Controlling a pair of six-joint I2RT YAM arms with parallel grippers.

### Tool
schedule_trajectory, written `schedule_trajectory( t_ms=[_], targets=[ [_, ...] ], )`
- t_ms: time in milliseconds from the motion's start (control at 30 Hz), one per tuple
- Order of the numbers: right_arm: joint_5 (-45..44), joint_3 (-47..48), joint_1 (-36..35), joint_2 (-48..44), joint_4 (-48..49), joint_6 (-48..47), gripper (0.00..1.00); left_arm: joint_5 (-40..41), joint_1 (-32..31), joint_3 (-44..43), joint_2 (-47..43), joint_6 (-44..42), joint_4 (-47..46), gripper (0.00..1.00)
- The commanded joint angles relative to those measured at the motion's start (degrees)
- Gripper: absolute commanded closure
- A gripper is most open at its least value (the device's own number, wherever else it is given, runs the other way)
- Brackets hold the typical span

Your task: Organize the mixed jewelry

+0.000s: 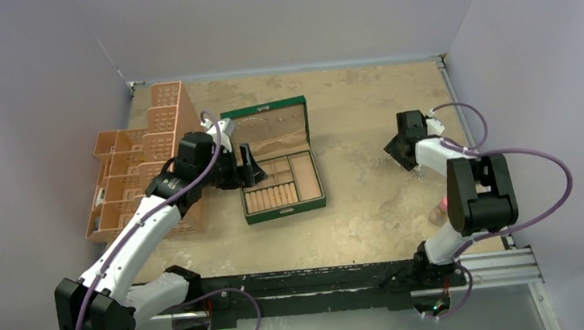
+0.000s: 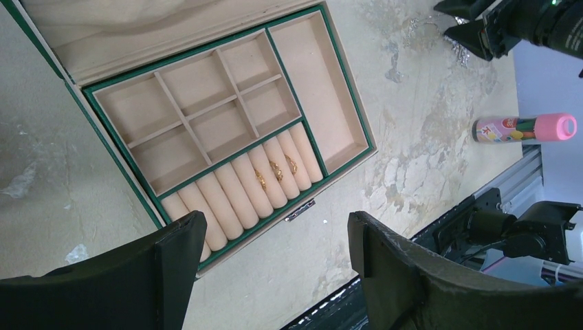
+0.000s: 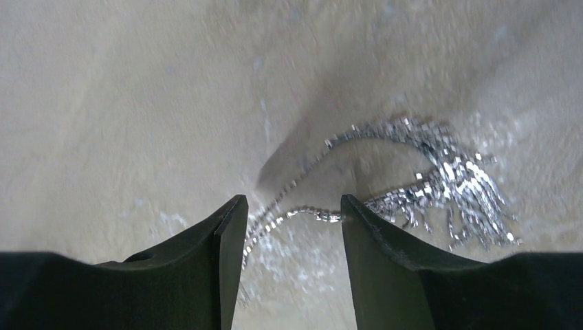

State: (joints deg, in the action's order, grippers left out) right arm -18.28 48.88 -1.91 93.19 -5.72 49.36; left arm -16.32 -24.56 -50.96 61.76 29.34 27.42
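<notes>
The sandy table (image 1: 363,101) is carrying everything: a peach tiered organizer (image 1: 139,159) is standing at its left side, and the green box (image 1: 304,176) is lying open near the middle, its lid leaning back and its tan compartments facing up. The left gripper (image 1: 253,167) is hovering at the box's left edge with its jaws spread wide and nothing between them, so it is looking like the waiting arm. The right gripper (image 3: 294,206) is reaching down to the bare tabletop well to the right of the box, jaws about half apart and gripping nothing yet. It is straddling the thin strand of the glittery silver chain (image 3: 440,172), whose fringed bulk is lying just beyond the right fingertip. A small pink cylinder (image 2: 526,128) is lying near the right arm, apart from the chain. Three tiny gold rings (image 2: 276,170) are already sitting in the slots between the box's ring rolls, so the rings seem sorted and the chain appears to be the step in hand. No wire hoop is showing. The next move is probably calling for the right jaws to settle lower and pinch that strand squarely. After that comes a lift high enough that the dangling fringe is not dragging, then a carry to a free compartment.
</notes>
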Motion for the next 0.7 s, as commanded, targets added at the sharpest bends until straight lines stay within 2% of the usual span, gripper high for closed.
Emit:
schedule_trajectory(
  t_ms=[0,233,667],
  targets=[
    [4.3,-5.5,-0.2,-4.2,-5.2,2.0,0.45,-0.7,-0.2,-0.2,-0.9,-1.0,-2.4,0.25],
    [9.6,-10.6,-3.1,-8.4,-6.2,4.6,0.48,-0.7,-0.2,0.0,-1.5,-0.8,-2.4,0.25],
    [10.5,-10.3,-22.9,-7.9,-10.5,17.3,0.50,-0.2,-0.2,0.2,-1.9,-0.6,-2.1,0.25]
  ],
)
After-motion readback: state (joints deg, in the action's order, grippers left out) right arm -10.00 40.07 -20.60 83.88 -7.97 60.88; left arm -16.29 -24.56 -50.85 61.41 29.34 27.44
